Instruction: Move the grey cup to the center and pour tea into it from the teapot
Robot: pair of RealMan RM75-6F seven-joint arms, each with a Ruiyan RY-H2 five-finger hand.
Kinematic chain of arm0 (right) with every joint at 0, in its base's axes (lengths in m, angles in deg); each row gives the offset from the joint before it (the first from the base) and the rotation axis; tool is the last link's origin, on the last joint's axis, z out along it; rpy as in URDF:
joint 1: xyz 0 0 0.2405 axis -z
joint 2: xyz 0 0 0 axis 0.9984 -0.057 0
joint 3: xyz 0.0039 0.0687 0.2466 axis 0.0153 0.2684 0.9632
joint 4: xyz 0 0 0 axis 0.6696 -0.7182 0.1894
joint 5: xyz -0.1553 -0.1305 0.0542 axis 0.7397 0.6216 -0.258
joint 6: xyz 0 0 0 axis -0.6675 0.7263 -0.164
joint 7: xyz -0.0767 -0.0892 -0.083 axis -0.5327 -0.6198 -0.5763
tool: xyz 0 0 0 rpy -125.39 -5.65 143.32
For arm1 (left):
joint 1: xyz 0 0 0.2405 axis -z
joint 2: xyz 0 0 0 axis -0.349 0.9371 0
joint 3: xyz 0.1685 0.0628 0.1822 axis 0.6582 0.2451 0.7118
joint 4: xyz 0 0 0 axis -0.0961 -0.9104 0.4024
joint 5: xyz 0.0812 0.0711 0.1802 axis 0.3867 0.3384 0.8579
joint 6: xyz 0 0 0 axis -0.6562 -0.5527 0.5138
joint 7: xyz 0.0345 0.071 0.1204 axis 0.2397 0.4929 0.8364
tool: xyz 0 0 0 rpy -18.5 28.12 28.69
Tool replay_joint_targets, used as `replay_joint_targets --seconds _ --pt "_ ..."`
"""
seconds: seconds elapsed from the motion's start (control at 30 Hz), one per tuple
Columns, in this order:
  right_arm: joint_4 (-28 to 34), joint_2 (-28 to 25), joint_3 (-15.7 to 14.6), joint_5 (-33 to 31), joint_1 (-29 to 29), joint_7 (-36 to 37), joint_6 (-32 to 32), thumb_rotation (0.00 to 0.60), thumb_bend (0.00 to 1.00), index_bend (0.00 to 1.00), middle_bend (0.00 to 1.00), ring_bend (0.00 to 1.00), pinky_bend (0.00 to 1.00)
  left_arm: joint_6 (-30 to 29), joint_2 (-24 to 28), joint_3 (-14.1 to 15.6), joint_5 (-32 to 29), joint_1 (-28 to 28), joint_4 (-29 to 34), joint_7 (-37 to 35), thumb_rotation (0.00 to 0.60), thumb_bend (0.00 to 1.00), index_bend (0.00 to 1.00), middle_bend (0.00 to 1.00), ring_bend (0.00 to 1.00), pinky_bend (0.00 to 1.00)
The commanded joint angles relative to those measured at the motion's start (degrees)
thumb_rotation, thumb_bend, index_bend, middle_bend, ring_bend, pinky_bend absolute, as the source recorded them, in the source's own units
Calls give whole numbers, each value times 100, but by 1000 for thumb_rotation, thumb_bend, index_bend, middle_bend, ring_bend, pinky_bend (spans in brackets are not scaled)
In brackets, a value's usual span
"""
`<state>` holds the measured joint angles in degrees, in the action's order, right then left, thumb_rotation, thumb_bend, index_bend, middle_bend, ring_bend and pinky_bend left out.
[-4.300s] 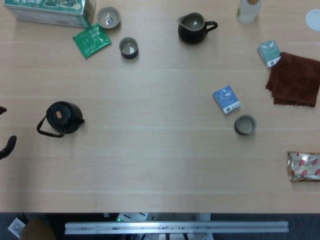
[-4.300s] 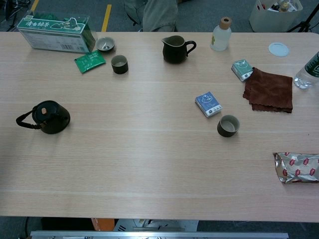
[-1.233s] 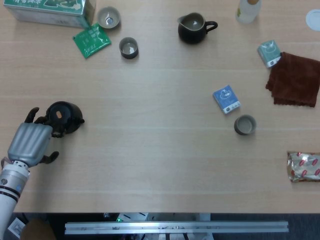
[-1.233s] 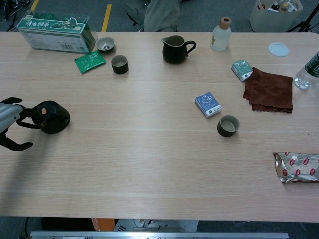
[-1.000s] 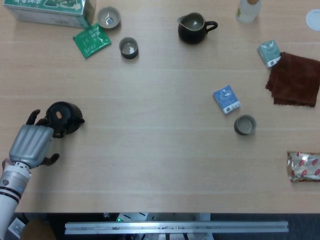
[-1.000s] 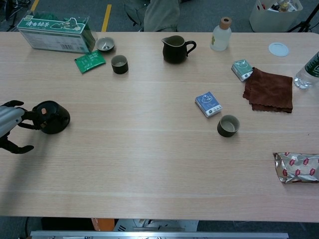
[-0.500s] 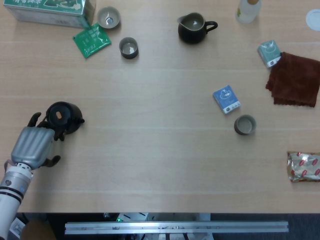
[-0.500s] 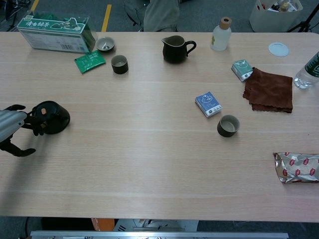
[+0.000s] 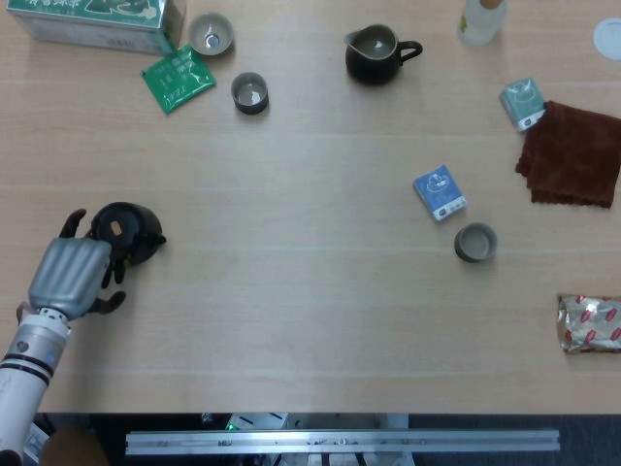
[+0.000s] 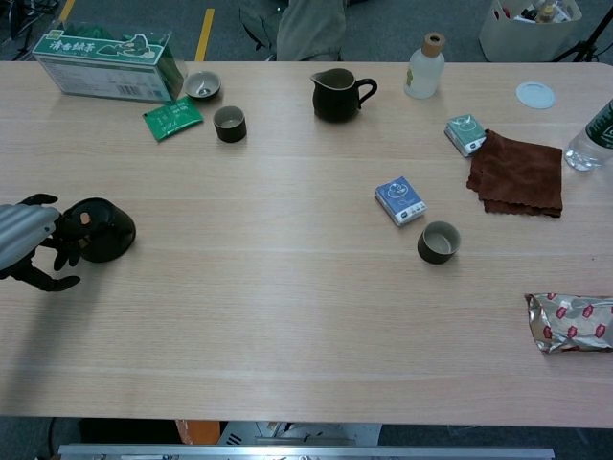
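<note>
Head view: we see the left hand [image 9: 70,276] curled around the teapot's [image 9: 129,231] handle; grey cup [image 9: 475,242] sits well apart.

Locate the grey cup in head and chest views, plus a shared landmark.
Head view: grey cup right of center, below the blue packet.
Chest view: grey cup right of center, just below-right of the blue packet.
Shared landmark: the blue packet, with the brown cloth further right in both.
</note>
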<state>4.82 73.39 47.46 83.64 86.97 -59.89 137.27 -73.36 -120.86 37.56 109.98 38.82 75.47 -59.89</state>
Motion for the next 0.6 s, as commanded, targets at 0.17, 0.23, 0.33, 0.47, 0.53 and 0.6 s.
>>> replay_joint_targets --seconds 0.17,0.23,0.33,0.47,0.53,0.6 --pt "-7 -9 26 -41 25 31 28 600 202 196 220 87 121 53 2 -107 35 115 40 -90 600 228 693 774 548 52" --pt "-19 -6 36 -60 30 43 31 600 202 196 220 87 121 82 10 -130 14 146 61 -96 600 228 712 796 571 52" --pt "-37 -2 45 -86 35 60 20 600 202 196 220 87 121 126 21 -159 -30 192 91 -97 600 228 745 820 603 52" --pt "-47 -3 63 -100 40 77 31 600 202 196 220 87 121 124 34 -195 -66 226 126 -102 576 228 782 848 635 52" --pt "-46 -6 73 -105 42 84 39 600 202 196 220 87 121 111 47 -222 -87 240 147 -117 530 228 796 861 647 52" --pt "-46 -6 86 -113 41 87 44 600 202 196 220 87 121 94 65 -252 -105 253 169 -139 485 224 808 869 653 53"
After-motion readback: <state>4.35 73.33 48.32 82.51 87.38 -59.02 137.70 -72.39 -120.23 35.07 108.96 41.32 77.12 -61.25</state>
